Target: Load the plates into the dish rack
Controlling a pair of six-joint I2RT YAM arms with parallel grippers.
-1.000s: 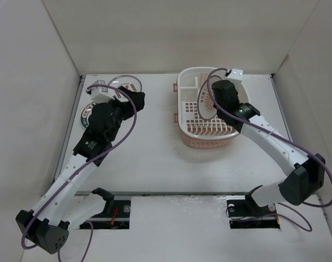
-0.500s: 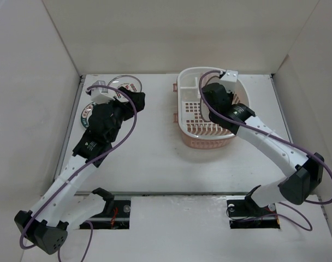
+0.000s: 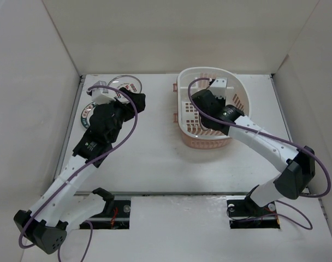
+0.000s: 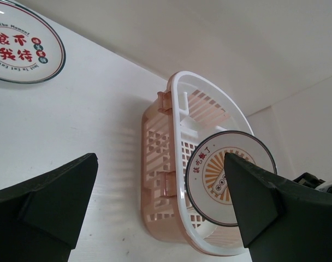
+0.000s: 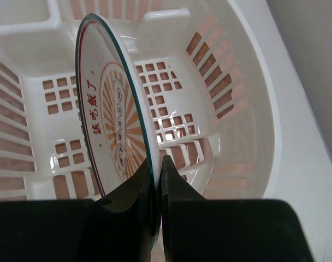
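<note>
Sunburst plate (image 5: 119,125) is pinched by its rim in the closed right gripper (image 5: 156,180) and held on edge over the dish rack (image 5: 267,98), likely so it can be stood upright, while the left gripper (image 4: 159,164) is spread wide, empty.

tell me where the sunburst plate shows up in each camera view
top external: not discernible, under the right arm in the dish rack
left wrist: sunburst plate right of centre, upright, overlapping the rack
right wrist: left of centre, edge-on, pinched by the right end effector
shared landmark: the dish rack
</note>
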